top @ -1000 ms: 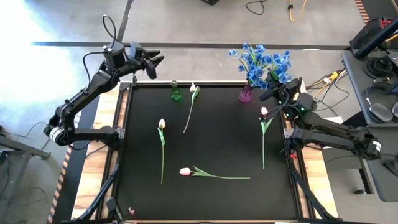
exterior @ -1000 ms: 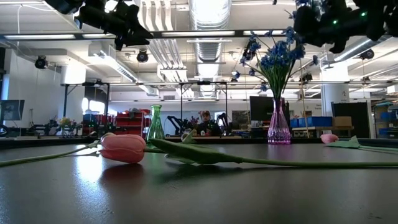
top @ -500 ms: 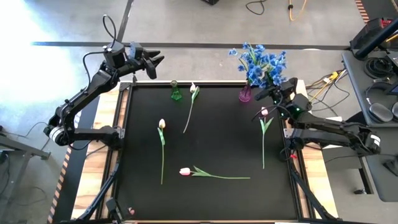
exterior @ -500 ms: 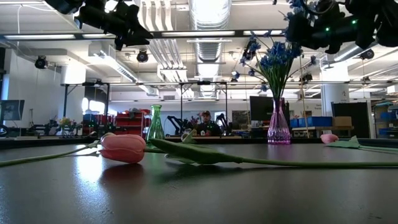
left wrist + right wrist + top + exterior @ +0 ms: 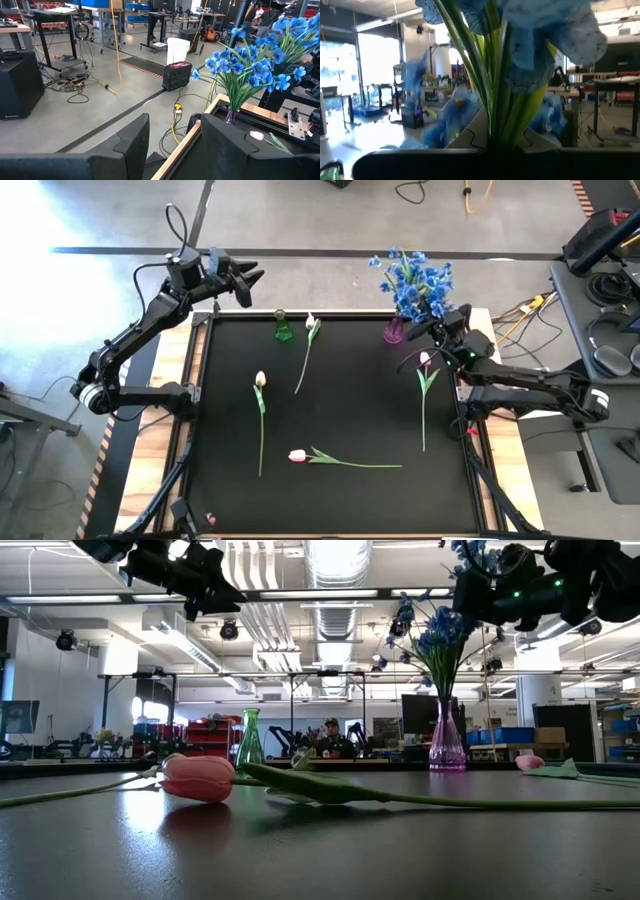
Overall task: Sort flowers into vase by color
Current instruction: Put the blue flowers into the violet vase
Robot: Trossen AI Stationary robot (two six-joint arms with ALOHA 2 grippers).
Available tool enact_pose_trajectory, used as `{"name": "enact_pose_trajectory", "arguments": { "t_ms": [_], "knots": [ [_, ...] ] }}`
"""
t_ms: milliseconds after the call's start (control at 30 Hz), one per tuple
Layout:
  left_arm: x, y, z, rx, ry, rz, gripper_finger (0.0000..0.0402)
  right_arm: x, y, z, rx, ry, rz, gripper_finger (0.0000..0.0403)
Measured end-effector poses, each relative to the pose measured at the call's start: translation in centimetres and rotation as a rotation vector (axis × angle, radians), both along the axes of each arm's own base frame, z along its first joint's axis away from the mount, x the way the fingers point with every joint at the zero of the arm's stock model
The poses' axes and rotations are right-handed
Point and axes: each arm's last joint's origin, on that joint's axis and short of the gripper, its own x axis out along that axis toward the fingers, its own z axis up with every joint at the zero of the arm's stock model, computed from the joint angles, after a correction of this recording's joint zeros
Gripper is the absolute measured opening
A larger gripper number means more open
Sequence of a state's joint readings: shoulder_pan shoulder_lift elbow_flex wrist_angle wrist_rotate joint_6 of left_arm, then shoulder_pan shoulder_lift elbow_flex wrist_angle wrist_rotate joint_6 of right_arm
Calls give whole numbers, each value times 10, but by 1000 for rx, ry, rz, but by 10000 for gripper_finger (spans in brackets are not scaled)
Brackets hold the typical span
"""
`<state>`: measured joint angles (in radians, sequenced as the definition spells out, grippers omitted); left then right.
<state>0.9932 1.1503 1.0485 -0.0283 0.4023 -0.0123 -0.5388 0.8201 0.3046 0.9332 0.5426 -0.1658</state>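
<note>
Here the right gripper (image 5: 437, 330) grips the stems of the bright blue blossoms (image 5: 415, 280) standing in the purple glass vase (image 5: 394, 332) at the black table's (image 5: 340, 410) far edge. The left gripper (image 5: 245, 285) waits with fingers apart beyond the far left corner.

Blue blossoms (image 5: 415, 280); purple vase (image 5: 394, 332); green vase (image 5: 283, 328); pink tulip (image 5: 199, 778).
</note>
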Motion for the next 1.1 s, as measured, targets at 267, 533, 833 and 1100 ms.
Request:
{"name": "enact_pose_trajectory", "arguments": {
  "t_ms": [267,533,833,1100],
  "knots": [
    [0,0,-2,-16,19,-1,164,7,-5,-8,28,25,3,12],
    [0,0,-2,-4,26,-3,164,17,-10,-23,99,54,8,12],
    [-1,-2,-1,0,23,-11,162,15,-9,-15,84,41,6,12],
    [0,-3,-1,0,18,-39,133,12,-6,-11,87,30,13,12]
  ]
}}
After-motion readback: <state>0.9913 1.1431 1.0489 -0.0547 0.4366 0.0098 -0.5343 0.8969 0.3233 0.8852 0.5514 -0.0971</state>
